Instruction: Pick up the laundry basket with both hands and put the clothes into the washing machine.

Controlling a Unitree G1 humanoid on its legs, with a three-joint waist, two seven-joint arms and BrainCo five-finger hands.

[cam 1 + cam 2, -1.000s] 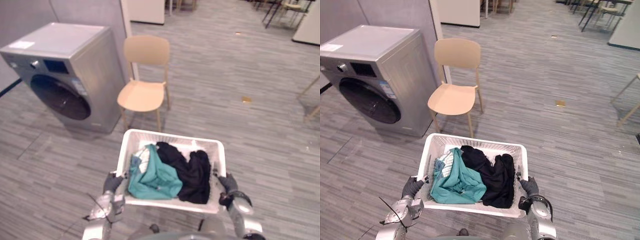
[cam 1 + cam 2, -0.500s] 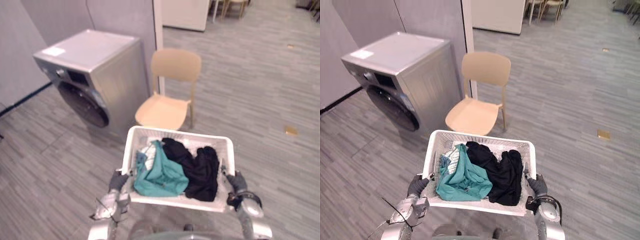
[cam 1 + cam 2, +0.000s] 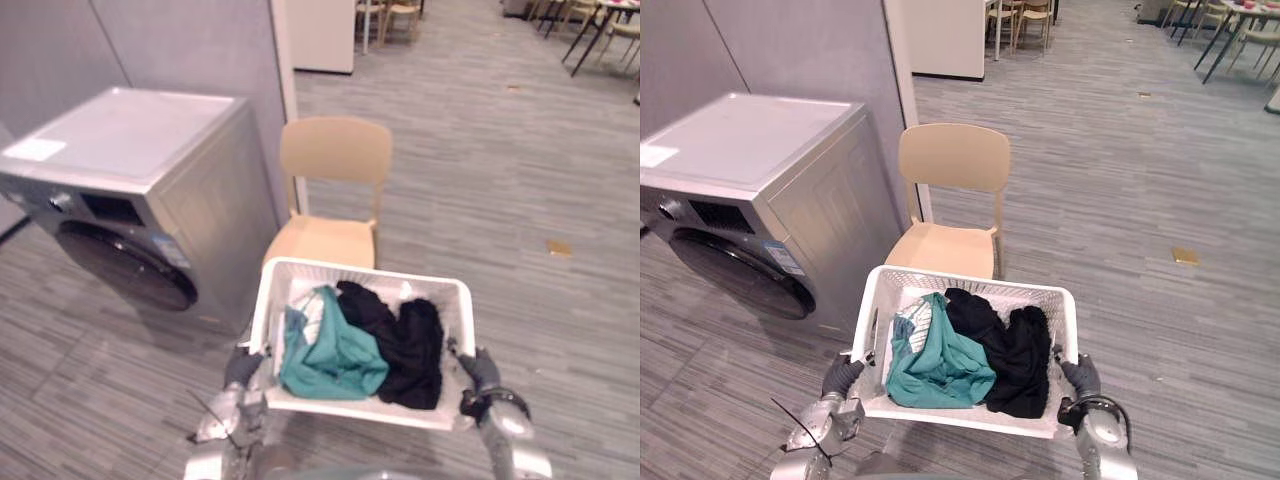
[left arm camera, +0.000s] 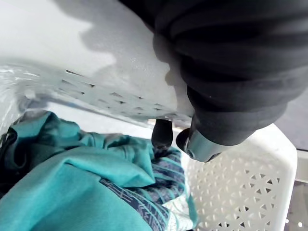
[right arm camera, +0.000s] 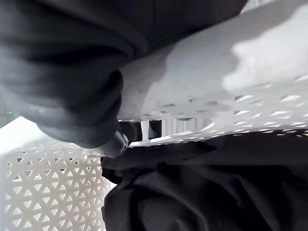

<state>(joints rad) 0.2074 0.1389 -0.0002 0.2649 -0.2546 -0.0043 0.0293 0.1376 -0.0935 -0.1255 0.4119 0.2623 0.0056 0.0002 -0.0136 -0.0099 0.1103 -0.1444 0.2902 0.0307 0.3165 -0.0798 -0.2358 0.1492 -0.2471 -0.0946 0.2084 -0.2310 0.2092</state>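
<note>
curling over the side rims of the laundry basket [image 3: 372, 275], left hand [image 3: 243, 368] and right hand [image 3: 478, 370] grip it, fingers [image 4: 162, 134] mostly hidden.

Bright, even indoor light, soft shadows on laundry basket [image 4: 96, 57]

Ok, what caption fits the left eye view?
Left hand and right hand hold a laundry basket of clothes near the washing machine.

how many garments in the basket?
3 visible in the basket: teal top on the robot's left, black heap on the right, striped piece under the teal's far edge. More may be buried.
</note>
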